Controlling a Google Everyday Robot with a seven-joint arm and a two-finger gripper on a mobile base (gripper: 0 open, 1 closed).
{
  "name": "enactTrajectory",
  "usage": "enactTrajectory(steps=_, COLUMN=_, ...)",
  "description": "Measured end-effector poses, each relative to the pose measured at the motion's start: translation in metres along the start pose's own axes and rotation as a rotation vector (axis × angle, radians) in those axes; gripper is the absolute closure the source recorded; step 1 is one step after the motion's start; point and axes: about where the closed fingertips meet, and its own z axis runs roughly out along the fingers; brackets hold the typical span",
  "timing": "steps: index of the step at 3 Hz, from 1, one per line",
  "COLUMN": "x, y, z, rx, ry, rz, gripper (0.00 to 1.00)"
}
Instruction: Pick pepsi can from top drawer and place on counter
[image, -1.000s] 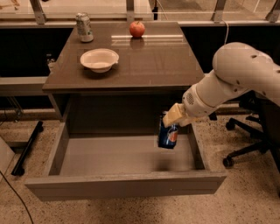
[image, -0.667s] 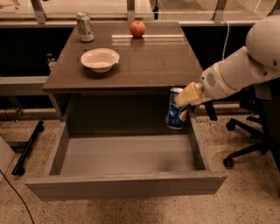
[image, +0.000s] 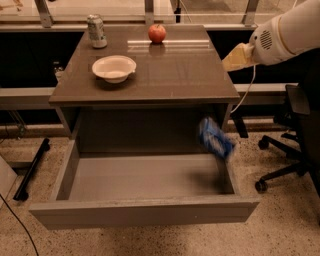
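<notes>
Top drawer (image: 140, 212) pulled open, lower frame; front panel nearest. Pepsi can (image: 216, 138) a smeared blue shape, tilted, at the drawer's right rear corner under the counter (image: 170, 75) edge; logo unreadable, contact with the drawer wall unclear. Gripper (image: 234, 58) upper right, beside the counter's right edge, well apart from the can; open or closed, cannot tell. Arm cut off by the frame. Bowl (image: 114, 68), then apple (image: 157, 33) and silver can (image: 97, 31) at the back.

Apple (image: 157, 33), wht bowl (image: 114, 68), silver can (image: 97, 31), office chair (image: 298, 99)

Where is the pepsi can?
The can is tilted over the right wall of the drawer, below the counter edge; the gripper is higher up, apart from it.
</notes>
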Motion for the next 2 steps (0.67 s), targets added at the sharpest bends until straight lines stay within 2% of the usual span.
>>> enactTrajectory(steps=1, x=-0.0411, y=-0.0091, z=0.0062, rx=-0.002, ry=-0.066, rz=-0.023, gripper=1.0)
enactTrajectory(steps=2, x=-0.0464, y=-0.008, z=0.0044, rx=-0.003, ry=-0.076, rz=-0.027, gripper=0.82)
